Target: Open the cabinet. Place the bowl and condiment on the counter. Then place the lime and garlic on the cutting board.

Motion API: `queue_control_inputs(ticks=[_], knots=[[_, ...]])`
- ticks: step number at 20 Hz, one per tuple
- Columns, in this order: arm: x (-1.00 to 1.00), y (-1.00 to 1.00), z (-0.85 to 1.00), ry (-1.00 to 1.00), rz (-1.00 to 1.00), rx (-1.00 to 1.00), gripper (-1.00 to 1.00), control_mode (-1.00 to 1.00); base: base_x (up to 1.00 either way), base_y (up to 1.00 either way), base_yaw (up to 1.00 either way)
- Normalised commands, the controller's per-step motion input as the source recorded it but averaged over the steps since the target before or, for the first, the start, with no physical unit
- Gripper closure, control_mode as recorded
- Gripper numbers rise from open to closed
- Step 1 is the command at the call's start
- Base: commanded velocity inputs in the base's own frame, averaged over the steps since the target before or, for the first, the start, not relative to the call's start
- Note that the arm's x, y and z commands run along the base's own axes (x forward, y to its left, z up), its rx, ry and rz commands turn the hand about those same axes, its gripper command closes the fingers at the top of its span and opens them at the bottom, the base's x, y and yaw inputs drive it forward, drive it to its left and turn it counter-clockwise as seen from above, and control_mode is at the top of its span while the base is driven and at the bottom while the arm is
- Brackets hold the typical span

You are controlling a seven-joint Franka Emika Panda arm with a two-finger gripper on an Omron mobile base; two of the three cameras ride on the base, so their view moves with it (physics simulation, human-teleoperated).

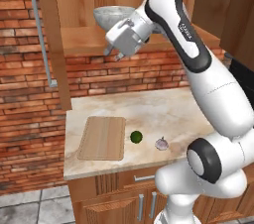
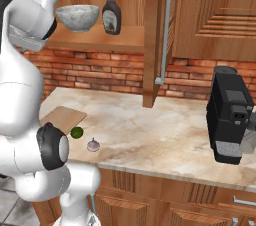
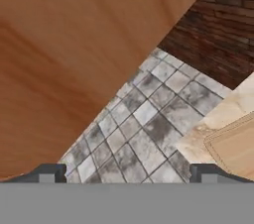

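Note:
The cabinet (image 1: 84,39) stands open, its left door (image 1: 53,44) swung out toward me. On its shelf sit the white bowl (image 1: 112,15) (image 2: 77,17) and, right of it, the dark condiment bottle (image 2: 111,12). My gripper (image 1: 113,53) hangs open and empty just below the bowl, in front of the shelf edge, fingers pointing down and left. In the hand view the gripper (image 3: 128,173) has its tips spread wide, looking past the door panel (image 3: 74,54) at the floor. Lime (image 1: 136,136) and garlic (image 1: 161,143) lie on the counter (image 1: 163,111), right of the cutting board (image 1: 102,138).
The right cabinet door (image 2: 152,40) juts out edge-on over the counter, with its grey bar handle (image 2: 162,35). A black coffee machine (image 2: 230,115) stands at the counter's right. Brick wall behind; low drawers (image 1: 144,178) beneath. Tiled floor (image 3: 144,119) lies left of the counter.

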Motion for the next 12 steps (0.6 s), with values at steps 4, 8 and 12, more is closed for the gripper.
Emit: queue_control_inputs(ticks=[4,8,12], knots=[[0.0,-0.24,0.39,-0.65,0.0,-0.37,-1.0,-1.0,0.0,0.0,0.0],[0.08,-0.01,0.28,-0.65,-0.04,-0.37,-1.0,-1.0,0.0,0.0,0.0],[0.38,-0.12,0.0,-0.6,-0.06,-0.3,-1.0,-1.0,0.0,0.0,0.0]])
